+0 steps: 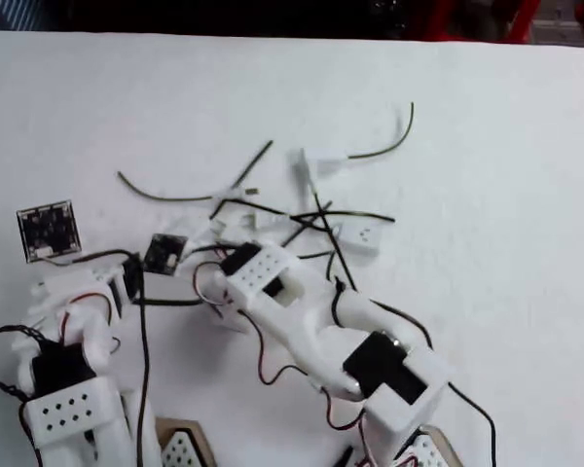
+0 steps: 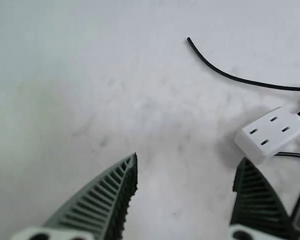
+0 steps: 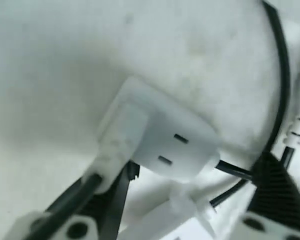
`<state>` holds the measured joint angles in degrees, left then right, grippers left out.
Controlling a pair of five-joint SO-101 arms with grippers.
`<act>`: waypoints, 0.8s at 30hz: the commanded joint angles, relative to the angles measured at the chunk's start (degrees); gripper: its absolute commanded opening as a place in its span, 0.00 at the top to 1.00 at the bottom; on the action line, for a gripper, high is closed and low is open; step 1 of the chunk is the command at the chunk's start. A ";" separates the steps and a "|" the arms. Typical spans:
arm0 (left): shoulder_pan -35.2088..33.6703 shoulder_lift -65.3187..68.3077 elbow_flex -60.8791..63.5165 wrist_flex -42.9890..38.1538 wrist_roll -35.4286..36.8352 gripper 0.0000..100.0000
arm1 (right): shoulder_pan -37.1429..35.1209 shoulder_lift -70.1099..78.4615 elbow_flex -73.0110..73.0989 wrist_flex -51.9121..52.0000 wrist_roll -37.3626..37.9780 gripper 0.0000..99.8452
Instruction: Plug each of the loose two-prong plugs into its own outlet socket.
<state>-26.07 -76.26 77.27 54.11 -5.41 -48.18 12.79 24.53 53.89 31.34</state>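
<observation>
In the left wrist view my left gripper (image 2: 190,160) stands open over bare white table, its ribbed fingers (image 2: 110,195) wide apart. A white outlet block (image 2: 270,132) with several slots lies just beyond one fingertip, not touched. In the right wrist view my right gripper (image 3: 200,165) is open, and a white outlet socket (image 3: 165,140) with two open slots sits right at its fingertips. A white plug body (image 3: 115,137) with a black cord is plugged into that socket's face. From above, the right gripper (image 1: 226,255) is in the tangle of cords, and the left gripper (image 1: 134,277) is at the lower left.
Another white outlet (image 1: 362,234) and a white plug piece (image 1: 311,163) lie further back among dark loose cords (image 1: 175,197). Two small black circuit boards (image 1: 47,231) sit at the left. The table's far and right sides are bare cloth.
</observation>
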 commanded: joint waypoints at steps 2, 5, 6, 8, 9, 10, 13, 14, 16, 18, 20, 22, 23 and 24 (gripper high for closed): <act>-0.13 -0.48 -0.09 -1.41 -0.79 0.69 | 0.66 1.19 -3.16 -1.10 0.35 0.90; -0.13 -0.48 -0.09 -1.41 -0.79 0.69 | 0.84 -0.13 -4.40 -0.57 0.35 0.98; -0.13 -0.48 -0.09 -1.41 -0.79 0.69 | 1.54 -0.84 -4.40 -0.31 0.35 0.96; -0.13 -0.48 -0.09 -1.41 -0.79 0.69 | 2.95 -2.33 -4.57 0.40 0.35 0.97; -0.13 -0.48 -0.09 -1.41 -0.79 0.69 | 3.65 -3.21 -4.66 0.48 0.35 0.99; -0.13 -0.48 -0.09 -1.41 -0.79 0.69 | 4.70 -4.09 -4.66 0.57 0.35 0.98; -0.13 -0.48 -0.09 -1.41 -0.79 0.69 | 7.69 -7.43 -4.48 0.57 0.35 0.98; -0.04 -0.48 -0.09 -1.41 -0.79 0.69 | 8.66 -8.66 -4.48 0.57 0.35 0.98; -0.04 -0.48 -0.09 -1.41 -0.79 0.69 | 10.51 -11.12 -4.40 0.57 0.35 0.98; -0.04 -0.48 -0.09 -1.41 -0.79 0.69 | 12.18 -13.76 -4.40 0.66 0.35 0.98; -0.04 -0.48 -0.09 -1.41 -0.79 0.69 | 13.76 -16.31 -4.40 0.66 0.35 0.98; -0.04 -0.48 -0.09 -1.41 -0.79 0.69 | 15.52 -18.86 -4.57 0.66 0.35 0.98; -0.04 -0.48 -0.09 -1.41 -0.79 0.69 | 16.57 -20.09 -4.57 0.40 0.26 0.98; -0.04 -0.48 -0.09 -1.41 -0.79 0.69 | 17.80 -21.14 -4.75 0.22 0.26 0.98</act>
<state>-25.98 -76.26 77.27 54.02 -5.41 -33.41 -2.59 21.36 54.07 31.25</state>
